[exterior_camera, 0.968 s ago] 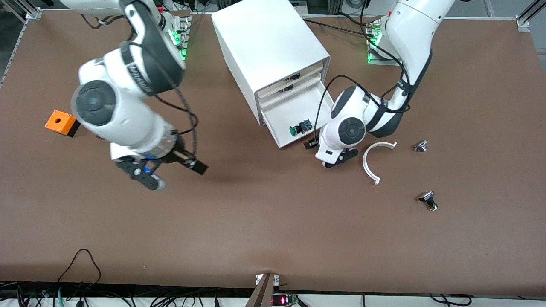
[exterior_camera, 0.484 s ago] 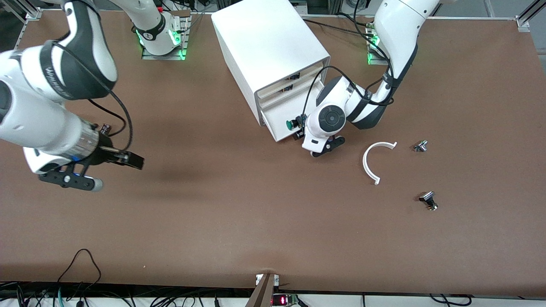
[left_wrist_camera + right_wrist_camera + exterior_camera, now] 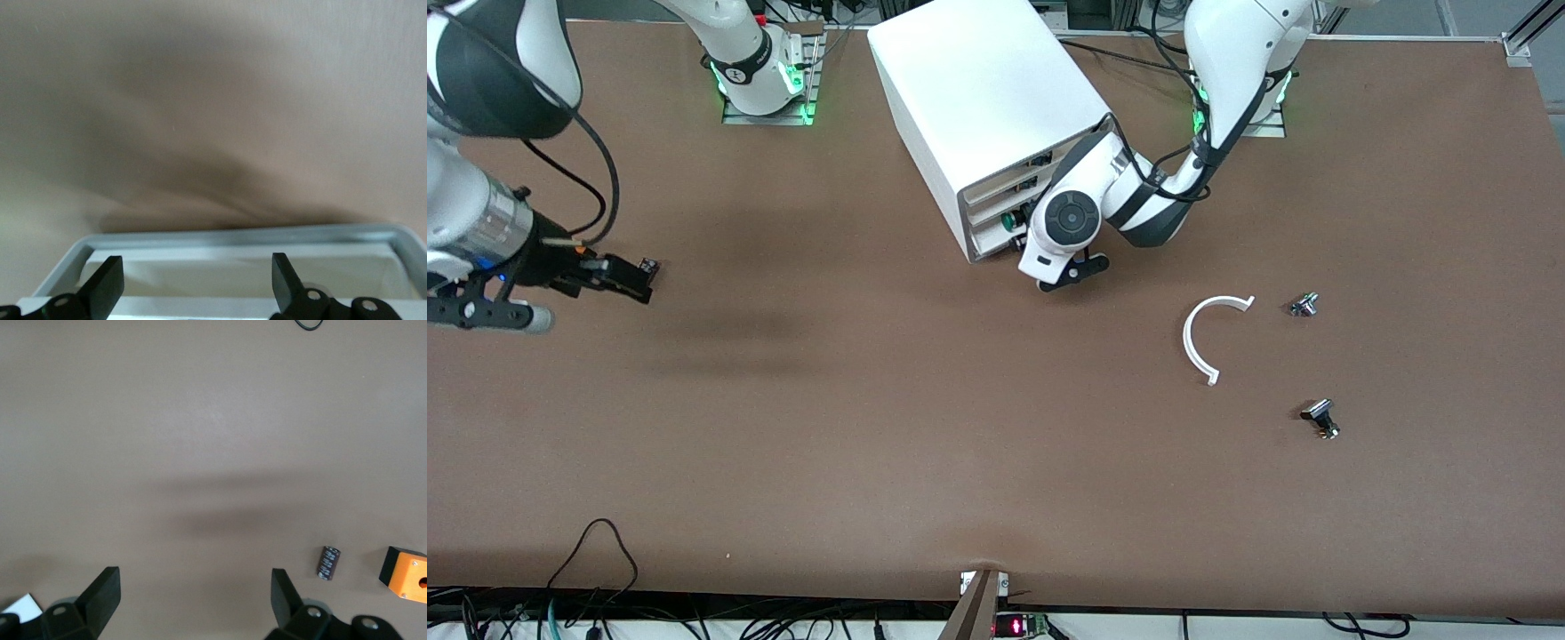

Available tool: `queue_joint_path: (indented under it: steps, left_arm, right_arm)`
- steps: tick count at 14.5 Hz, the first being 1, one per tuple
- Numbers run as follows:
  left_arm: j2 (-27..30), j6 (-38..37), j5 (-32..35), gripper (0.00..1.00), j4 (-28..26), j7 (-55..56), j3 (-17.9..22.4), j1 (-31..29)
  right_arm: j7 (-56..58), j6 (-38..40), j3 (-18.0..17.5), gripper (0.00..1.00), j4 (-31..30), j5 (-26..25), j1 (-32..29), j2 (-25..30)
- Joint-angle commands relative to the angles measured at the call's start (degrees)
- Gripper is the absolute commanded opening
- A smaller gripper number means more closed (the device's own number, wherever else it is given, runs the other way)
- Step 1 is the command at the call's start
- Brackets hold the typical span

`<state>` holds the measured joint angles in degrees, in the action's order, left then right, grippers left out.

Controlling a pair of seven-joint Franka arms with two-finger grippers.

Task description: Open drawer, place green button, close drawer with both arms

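The white cabinet point(image 3: 978, 98) stands at the table's back middle. Its lowest drawer point(image 3: 989, 238) sticks out only a little. The green-capped button point(image 3: 1009, 219) shows in the drawer's narrow open gap. My left gripper point(image 3: 1021, 247) is at the drawer's front, over its rim. In the left wrist view the gripper point(image 3: 195, 283) is open and empty, with the drawer's rim point(image 3: 233, 237) and white tray just under its fingers. My right gripper point(image 3: 618, 276) is open and empty, up over the table at the right arm's end; the right wrist view point(image 3: 195, 600) shows bare table between its fingers.
A white curved strip point(image 3: 1200, 342) and two silver-black knobs point(image 3: 1304, 305) point(image 3: 1320, 418) lie toward the left arm's end. A small dark cylinder point(image 3: 328, 562) and the orange box point(image 3: 407, 573) lie beside my right gripper.
My left gripper has pushed the lowest drawer from well open to nearly shut, with the button inside. My right arm has swung away toward its own end of the table.
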<state>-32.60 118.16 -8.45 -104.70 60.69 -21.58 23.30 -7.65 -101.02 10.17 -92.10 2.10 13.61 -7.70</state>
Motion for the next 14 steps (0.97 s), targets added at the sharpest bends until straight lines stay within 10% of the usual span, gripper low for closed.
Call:
queue_joint_path:
  steps: [1,14]
  left_arm:
    - [1.9,-1.2,0.7,0.98,-1.4,1.0,-1.8,0.0]
    - [4.6,-7.8,2.3,0.98,4.8,-2.0,-2.8,-9.2]
  right_arm:
    - [1.8,-3.4,0.1,1.00,-11.6,-1.0,0.5,10.0]
    - [-1.0,-2.5,0.2,1.00,-8.1,-0.9,1.2,10.0]
